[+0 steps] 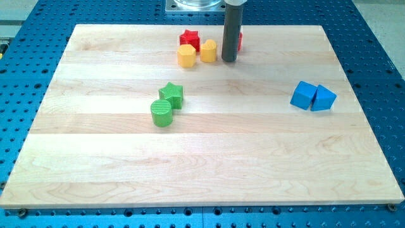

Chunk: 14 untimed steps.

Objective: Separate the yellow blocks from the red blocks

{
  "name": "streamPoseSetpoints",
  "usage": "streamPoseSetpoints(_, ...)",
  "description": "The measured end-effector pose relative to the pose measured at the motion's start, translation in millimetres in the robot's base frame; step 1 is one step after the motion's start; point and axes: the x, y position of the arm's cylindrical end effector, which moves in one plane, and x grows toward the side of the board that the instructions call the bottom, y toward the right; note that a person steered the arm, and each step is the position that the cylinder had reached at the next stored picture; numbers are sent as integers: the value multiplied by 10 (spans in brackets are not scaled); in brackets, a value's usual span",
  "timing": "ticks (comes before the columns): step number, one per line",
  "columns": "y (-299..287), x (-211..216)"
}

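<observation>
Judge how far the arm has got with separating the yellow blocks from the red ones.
Nothing looks done: the two yellow blocks sit against the red star block near the view's top. In hand: my tip stands just right of them, with a second red block mostly hidden behind the rod. Left: pushing both yellows clear of the reds.

Bright, even overhead light — soft short shadows under blocks, mild sheen on the board [202, 158], sharp focus.
</observation>
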Motion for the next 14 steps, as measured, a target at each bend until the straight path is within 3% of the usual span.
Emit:
streamPoseSetpoints(1, -605, 59)
streamPoseSetpoints(2, -244, 35)
streamPoseSetpoints(3, -353, -515)
streamPoseSetpoints(4, -876, -401)
streamPoseSetpoints(5, -1536, 349)
streamPoseSetpoints(7, -1268, 223)
streamPoseSetpoints(8, -1487, -74)
streamPoseSetpoints(9, -766, -116)
streamPoseSetpoints(10, -543, -199)
streamPoseSetpoints(11, -218, -199)
streamPoseSetpoints(14, -206, 137)
